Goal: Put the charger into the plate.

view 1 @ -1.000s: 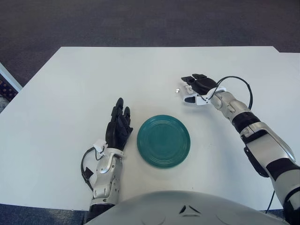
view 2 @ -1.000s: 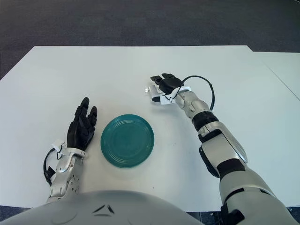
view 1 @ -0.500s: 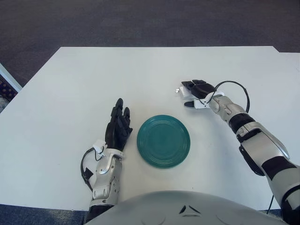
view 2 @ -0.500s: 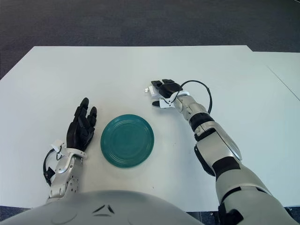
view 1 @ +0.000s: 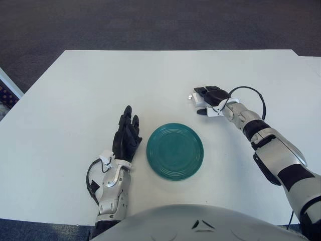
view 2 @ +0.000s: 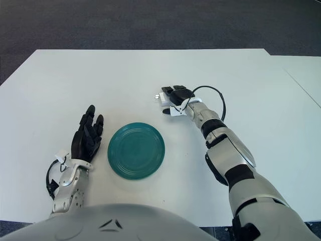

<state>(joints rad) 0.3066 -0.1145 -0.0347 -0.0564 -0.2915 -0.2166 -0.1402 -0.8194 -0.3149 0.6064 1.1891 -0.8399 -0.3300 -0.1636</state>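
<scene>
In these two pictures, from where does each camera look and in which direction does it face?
Left eye view: on the head, facing forward and down at the white table; shows both arms, left hand beside the green plate.
Right eye view: slightly to the right, same aim; right hand over the white charger.
Both share one scene and the robot's chest at the bottom edge.
</scene>
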